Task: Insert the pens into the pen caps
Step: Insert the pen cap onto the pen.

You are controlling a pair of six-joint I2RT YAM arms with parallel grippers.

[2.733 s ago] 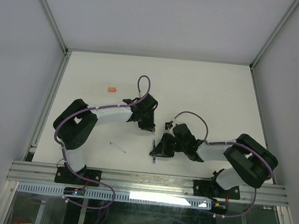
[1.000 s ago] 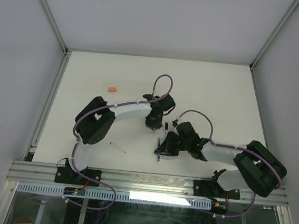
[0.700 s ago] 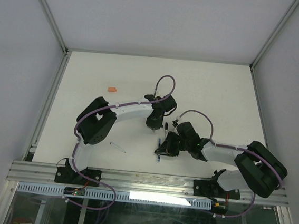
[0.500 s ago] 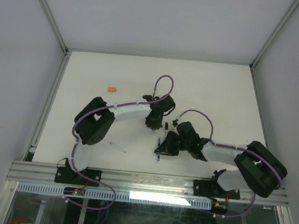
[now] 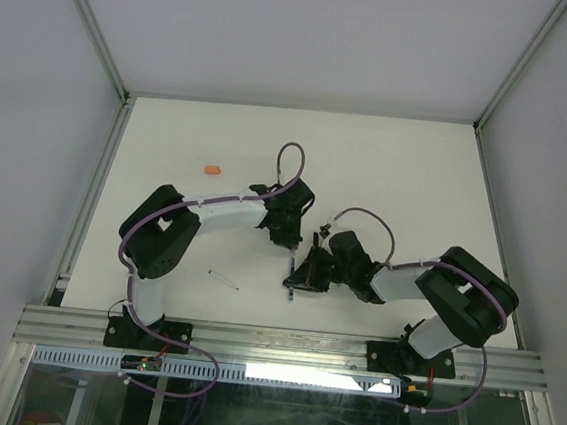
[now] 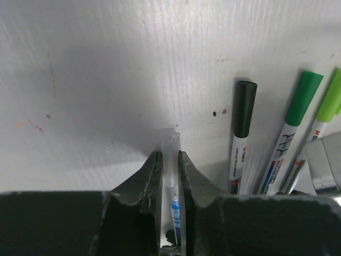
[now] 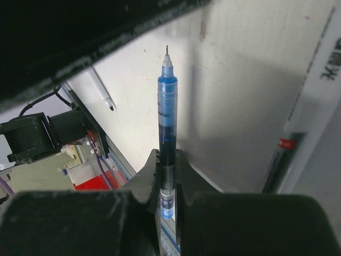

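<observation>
Matt dark jaws pinch a translucent plastic cap (image 6: 170, 154) over the matt, faintly grained white counter (image 6: 80, 80), glossy plastic pens (image 6: 285, 141) lying right of them, while the other jaws grip a glossy clear-barrelled blue pen (image 7: 166, 122) with a metal tip.

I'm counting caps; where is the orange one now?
Top view: the orange cap lies alone on the table, left of centre, just beyond the left arm.

Three capped pens (image 6: 243, 128), two bare pens (image 7: 166, 138) — two caps (image 5: 211, 169).
</observation>
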